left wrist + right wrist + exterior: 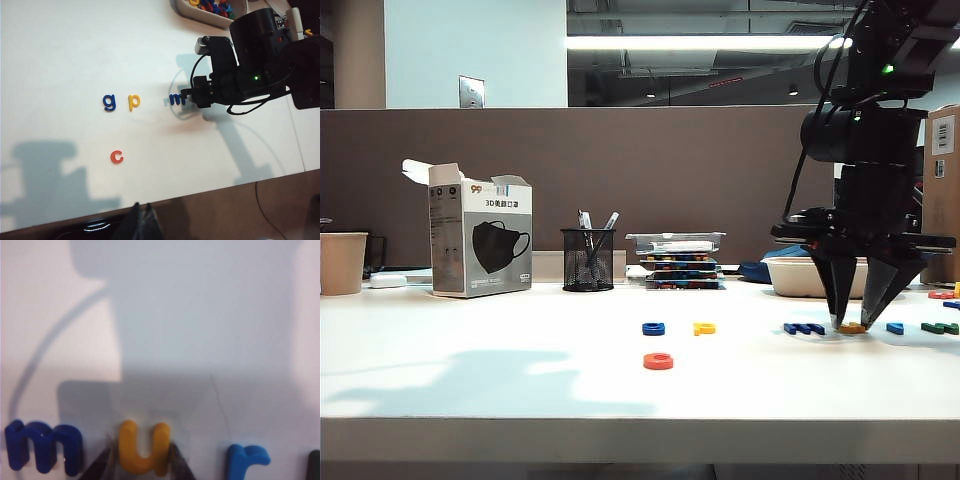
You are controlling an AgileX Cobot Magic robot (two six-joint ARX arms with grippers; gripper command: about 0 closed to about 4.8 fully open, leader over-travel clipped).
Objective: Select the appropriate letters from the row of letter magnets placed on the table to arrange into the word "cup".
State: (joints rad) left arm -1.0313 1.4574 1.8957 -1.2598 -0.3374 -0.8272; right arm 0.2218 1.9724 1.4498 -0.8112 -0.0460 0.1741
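The right end effector point(852, 322), low at the right of the tabletop point(470, 370), pinches the yellow u point(144, 447). Next, lift it beside the c point(116, 157). The left end effector point(141, 222) looks closed.

A ceiling strip light point(700, 42) glares overhead. Soft arm shadows cross the smooth white bench point(470, 380). The right wrist view is blurred close up.

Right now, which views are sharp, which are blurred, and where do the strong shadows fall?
Exterior view: sharp, bright ceiling strip, broad shadow across the table. Left wrist view: clear, dark arm shadows beside the red c; left gripper a dark shape at the frame's edge. Right wrist view: soft focus, shadow over the yellow u between the right gripper fingertips.
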